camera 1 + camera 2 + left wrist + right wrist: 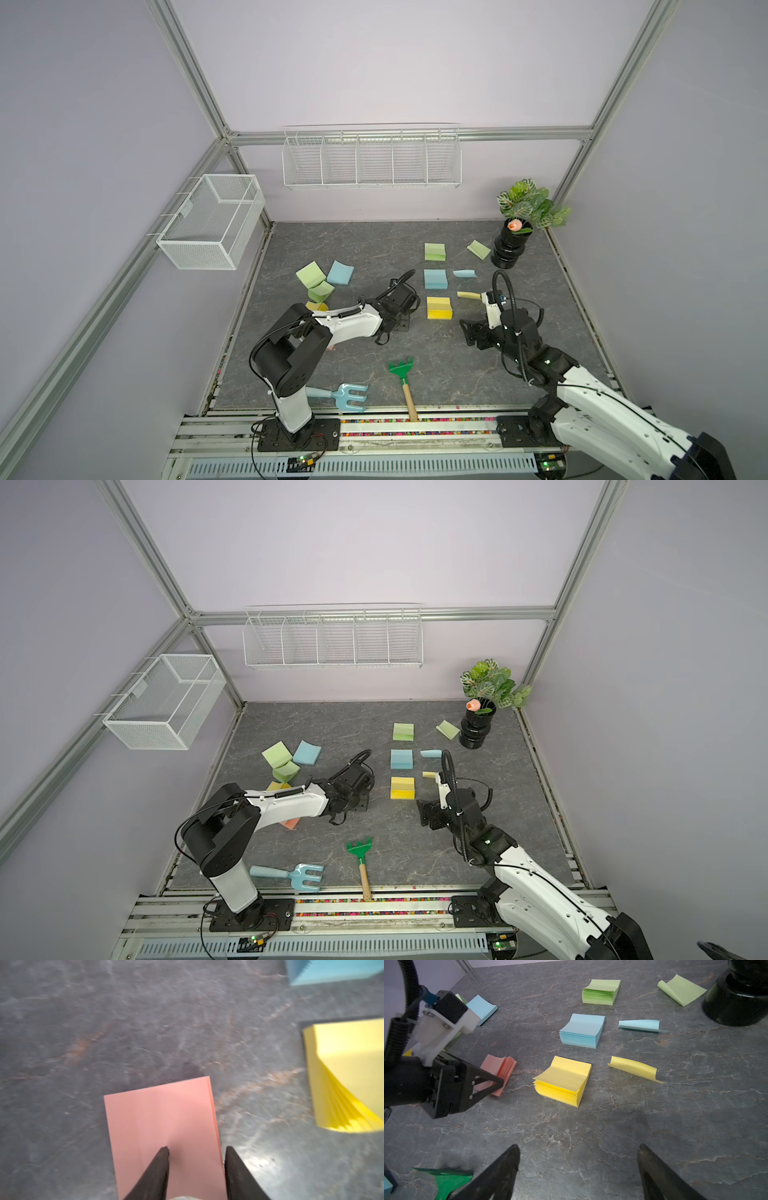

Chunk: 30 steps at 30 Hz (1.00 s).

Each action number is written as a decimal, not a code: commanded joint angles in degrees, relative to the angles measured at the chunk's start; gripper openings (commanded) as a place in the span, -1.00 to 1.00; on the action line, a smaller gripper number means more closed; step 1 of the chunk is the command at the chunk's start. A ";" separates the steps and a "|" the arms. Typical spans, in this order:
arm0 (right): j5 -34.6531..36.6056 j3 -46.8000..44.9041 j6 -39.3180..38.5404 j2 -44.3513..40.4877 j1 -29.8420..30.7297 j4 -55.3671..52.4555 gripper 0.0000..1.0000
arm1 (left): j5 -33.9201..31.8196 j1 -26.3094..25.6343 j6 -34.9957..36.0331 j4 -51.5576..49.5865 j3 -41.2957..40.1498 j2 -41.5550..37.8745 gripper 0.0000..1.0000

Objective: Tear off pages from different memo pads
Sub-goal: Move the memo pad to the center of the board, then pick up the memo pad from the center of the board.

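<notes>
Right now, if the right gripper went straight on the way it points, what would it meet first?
Probably the yellow pad, dead ahead of the open right gripper across bare table. Its height is unclear, so it might touch the table first.

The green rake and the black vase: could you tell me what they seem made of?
Green rake: evenly green head, likely plastic or painted metal; pale bare-wood handle. Black vase: glossy, probably glazed ceramic or plastic, judging by its bright highlights.
</notes>
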 commanded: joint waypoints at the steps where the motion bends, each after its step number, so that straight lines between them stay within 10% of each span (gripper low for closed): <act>1: 1.25 1.71 -0.92 1.17 0.42 -1.35 0.78 | 2.62 -0.54 -1.18 -3.63 1.98 -1.19 -0.07; 8: -0.83 5.15 -1.89 5.37 0.45 -3.44 0.78 | 1.45 -0.92 -2.86 -4.90 -0.70 -11.56 0.52; 30: -9.25 16.52 -3.40 27.36 1.34 -2.29 0.78 | 9.37 7.11 -0.85 -0.07 -3.18 -9.58 0.70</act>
